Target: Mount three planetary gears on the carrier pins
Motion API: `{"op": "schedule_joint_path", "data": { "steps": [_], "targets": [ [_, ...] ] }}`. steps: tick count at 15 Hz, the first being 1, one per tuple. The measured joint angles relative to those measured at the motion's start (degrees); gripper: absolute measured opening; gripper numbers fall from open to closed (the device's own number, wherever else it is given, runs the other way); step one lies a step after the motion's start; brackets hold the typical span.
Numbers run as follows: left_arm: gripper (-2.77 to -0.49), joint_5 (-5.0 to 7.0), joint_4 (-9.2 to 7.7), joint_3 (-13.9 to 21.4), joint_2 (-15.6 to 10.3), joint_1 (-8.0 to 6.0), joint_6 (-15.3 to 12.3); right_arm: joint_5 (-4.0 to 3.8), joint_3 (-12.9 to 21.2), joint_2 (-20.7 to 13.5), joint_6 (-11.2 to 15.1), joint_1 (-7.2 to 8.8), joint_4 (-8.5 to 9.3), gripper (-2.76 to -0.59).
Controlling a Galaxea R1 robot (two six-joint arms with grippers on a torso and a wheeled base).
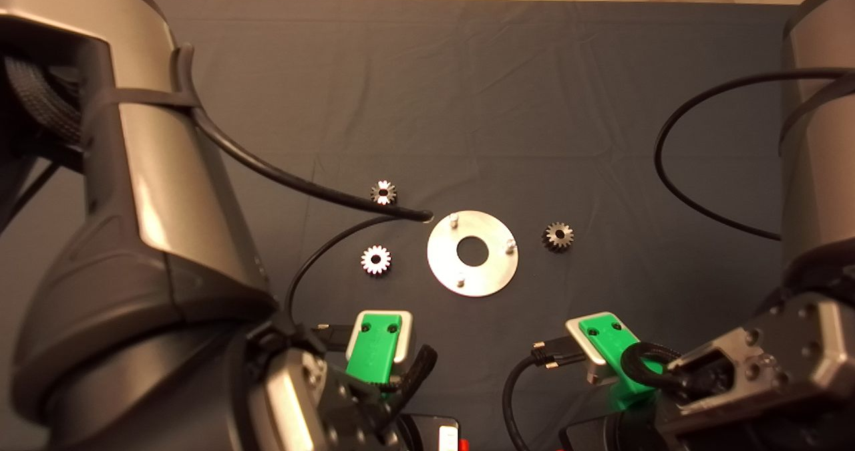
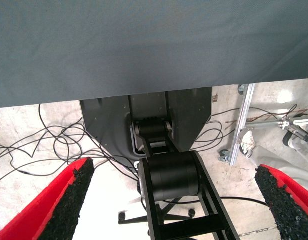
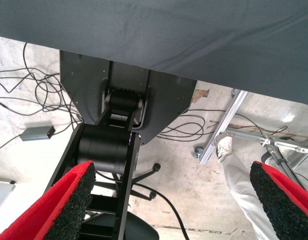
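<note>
— Where do we have the two grippers?

— We see the left gripper point(image 1: 378, 344) and the right gripper point(image 1: 611, 347) both parked at the near edge of the mat point(image 1: 534, 103), short of the disc point(image 1: 473, 253). In each wrist view the red fingers point(image 2: 69, 200) stand wide apart with nothing between them; the right gripper's fingers point(image 3: 64, 200) are spread the same way, over the floor and loose cables beyond the mat.

— And going out from them, where do we find the gears?

— Taking the disc as our landmark: it lies flat between and just beyond the two grippers, its three carrier pins point(image 1: 454, 220) all bare. One of the planetary gears point(image 1: 376, 260) sits just left of the disc, nearest the left gripper. A second gear point(image 1: 383, 192) lies further out on the disc's far left, touching the black cable point(image 1: 300, 184) in the picture. The third gear point(image 1: 558, 236) rests just right of the disc, beyond the right gripper.
</note>
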Motion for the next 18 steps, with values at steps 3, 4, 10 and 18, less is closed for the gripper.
{"op": "schedule_joint_path", "data": {
  "steps": [3, 4, 10, 18],
  "targets": [
    [-0.92, 0.0, 0.0, 0.0, 0.0, 0.0, 0.0, 0.0, 0.0, -0.02, 0.0, 0.0, 0.0, -1.05],
    [-0.92, 0.0, 0.0, 0.0, 0.0, 0.0, 0.0, 0.02, -0.01, -0.2, -0.02, 0.0, 0.0, -1.05],
    [-0.92, 0.0, 0.0, 0.0, -0.02, 0.0, 0.0, -0.08, -1.39, -15.75, -15.78, -0.39, -3.17, -1.05],
    [-0.92, 0.04, 0.02, 0.0, 0.12, 0.0, 0.02, 0.0, -13.01, -25.44, -48.05, -10.32, -17.59, -1.05]
  ]
}}
